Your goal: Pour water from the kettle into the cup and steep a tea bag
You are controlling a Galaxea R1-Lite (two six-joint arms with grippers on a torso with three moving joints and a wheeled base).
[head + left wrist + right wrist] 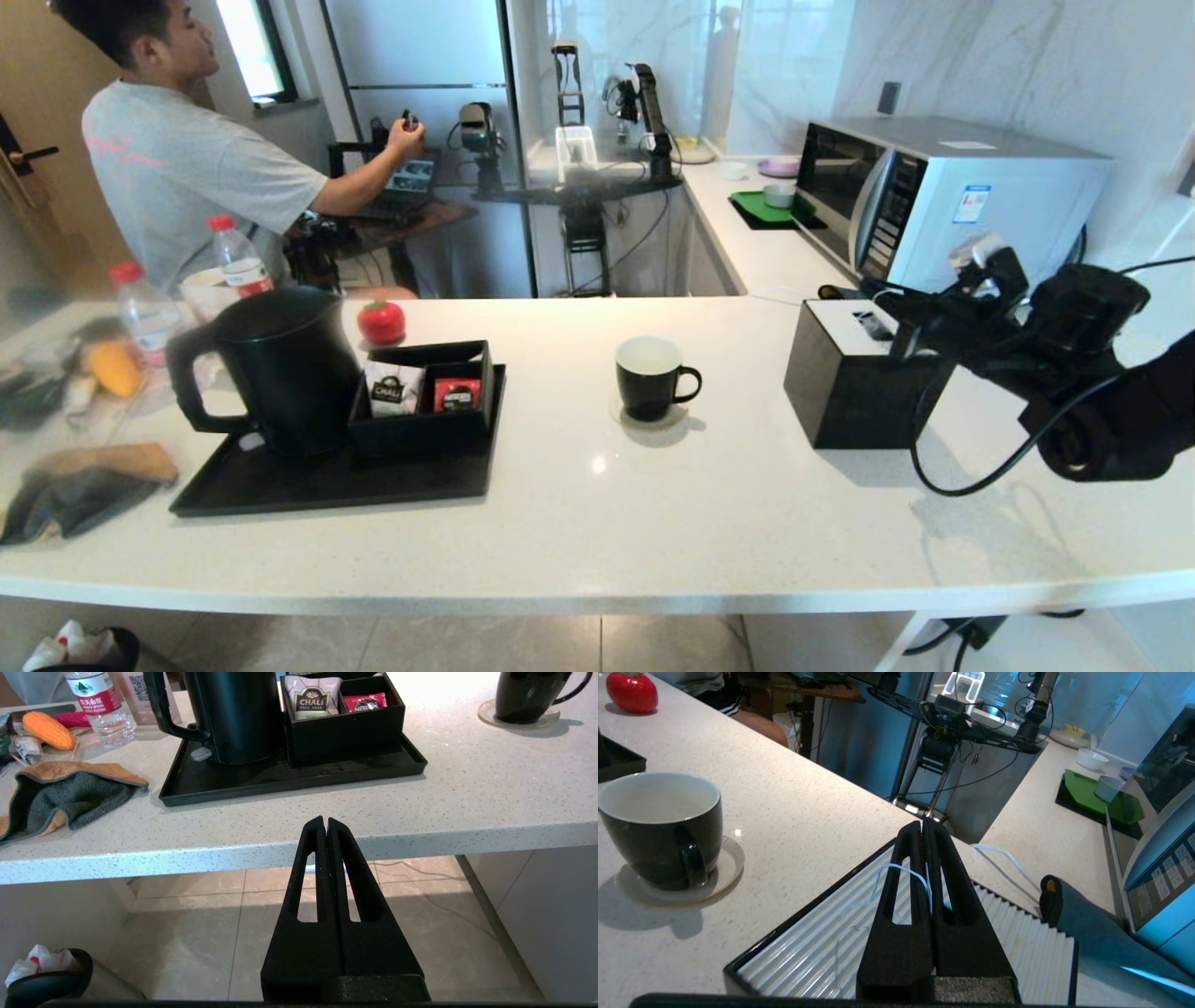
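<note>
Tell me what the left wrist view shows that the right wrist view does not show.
Only the left wrist view: the kettle on its black tray, the CHALI packet, the folded cloth and the shut left claw below the counter edge. Only the right wrist view: the shut right claw over the ribbed white top of a black box, with a thin white string at its fingers. Both: the cup on its coaster.

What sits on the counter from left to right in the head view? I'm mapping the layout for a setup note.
Kettle → black box of packets → cup → black box with ribbed white top → right gripper.
</note>
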